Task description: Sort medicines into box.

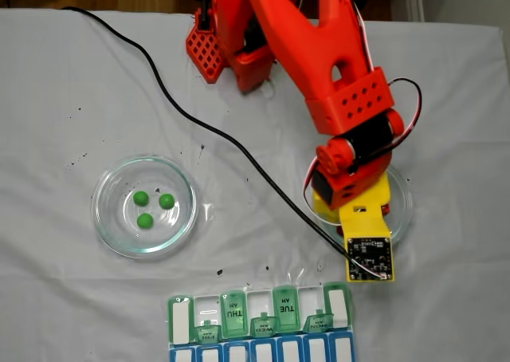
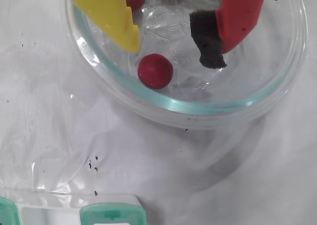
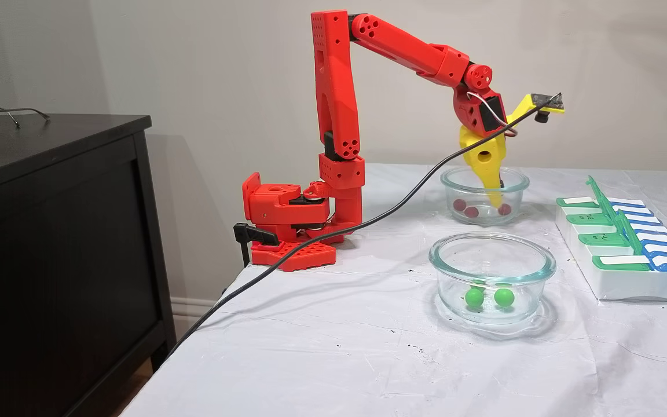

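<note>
White cloth (image 3: pixel 322 324) covers your table; it's thin, wrinkled and slick-looking, so a dropped pill will likely roll off fast. Red printed arm (image 3: pixel 333 87) reaches down into the far glass dish (image 2: pixel 277 93). Next in size, the box (image 1: pixel 259 326) is hard plastic w/ translucent green lids, several flipped up, sitting near the table edge, just beside that dish in the wrist view. Both dishes are smooth, curved, clear glass; the near dish (image 3: pixel 493 260) holds the green pills (image 1: pixel 151 207). Gripper (image 2: pixel 173 44) sits inside the far dish, fingers spread apart, holding nothing: yellow finger (image 2: pixel 106 12) is hard plastic, red finger (image 2: pixel 240 14) has a black foam pad (image 2: pixel 208 39). Red pill (image 2: pixel 155 71) is round and glossy, resting on the dish floor betw. the tips but closer to the yellow one. Risks: if you close off-centre, it probably squirts sideways along the glass; tips may also scrape the dish floor or nudge the dish.
</note>
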